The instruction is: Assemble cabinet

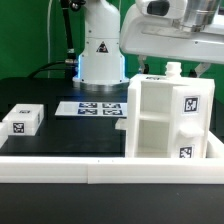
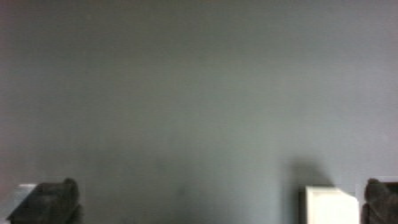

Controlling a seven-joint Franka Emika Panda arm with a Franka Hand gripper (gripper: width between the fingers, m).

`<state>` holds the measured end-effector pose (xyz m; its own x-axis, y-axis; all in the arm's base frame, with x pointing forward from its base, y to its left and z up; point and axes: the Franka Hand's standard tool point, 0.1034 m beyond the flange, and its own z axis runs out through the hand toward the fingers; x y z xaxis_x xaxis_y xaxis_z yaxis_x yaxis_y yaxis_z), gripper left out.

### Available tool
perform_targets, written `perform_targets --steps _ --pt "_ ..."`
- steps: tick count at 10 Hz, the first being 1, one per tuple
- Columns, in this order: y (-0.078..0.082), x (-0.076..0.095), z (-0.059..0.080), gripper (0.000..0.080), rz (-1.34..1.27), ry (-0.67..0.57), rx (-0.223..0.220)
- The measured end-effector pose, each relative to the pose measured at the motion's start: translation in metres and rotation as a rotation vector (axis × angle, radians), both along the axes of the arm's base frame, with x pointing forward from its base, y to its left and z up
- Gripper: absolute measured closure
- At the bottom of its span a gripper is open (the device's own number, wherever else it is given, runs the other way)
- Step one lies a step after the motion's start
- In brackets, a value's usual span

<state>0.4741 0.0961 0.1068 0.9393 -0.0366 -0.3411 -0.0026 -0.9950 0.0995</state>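
The cabinet (image 1: 168, 118) is a large white box-like body with inner shelves and square tags on its side. It stands upright at the exterior view's right, near the front rail. A small white block (image 1: 22, 120) with tags lies at the exterior view's left. My gripper (image 1: 172, 20) hangs just behind the cabinet's top, apart from it. In the wrist view my gripper (image 2: 217, 194) is open, with dark fingertips (image 2: 50, 198) at both corners and nothing between them. A white edge (image 2: 329, 203) shows beside one finger. The rest of that view is blurred grey.
The marker board (image 1: 92, 108) lies flat left of the cabinet in the exterior view, in front of the robot base (image 1: 100, 55). A white rail (image 1: 90, 170) runs along the table's front edge. The table top (image 1: 70, 135) is black.
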Motion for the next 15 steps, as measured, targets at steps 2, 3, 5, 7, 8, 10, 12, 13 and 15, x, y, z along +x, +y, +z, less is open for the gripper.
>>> perform_targets --steps 2,3,5,7,8,10,12,13,15 --pt "-0.001 -0.019 -0.019 0.0002 -0.024 -0.07 0.001" --pt "-0.002 -0.028 -0.027 0.0002 -0.01 -0.081 0.002" --pt "-0.01 -0.034 -0.035 0.0002 0.024 -0.082 0.021" --pt "-0.009 -0.033 -0.035 0.0002 0.023 -0.082 0.021" --pt "-0.01 -0.033 -0.035 0.0002 0.024 -0.082 0.021" --pt "-0.035 -0.03 -0.031 0.0002 0.108 -0.077 0.068" --pt "-0.078 -0.033 -0.039 0.0002 0.115 -0.101 0.094" --pt "-0.098 -0.033 -0.042 0.0002 0.138 -0.114 0.106" --pt "-0.12 -0.033 -0.044 0.0002 0.133 -0.119 0.107"
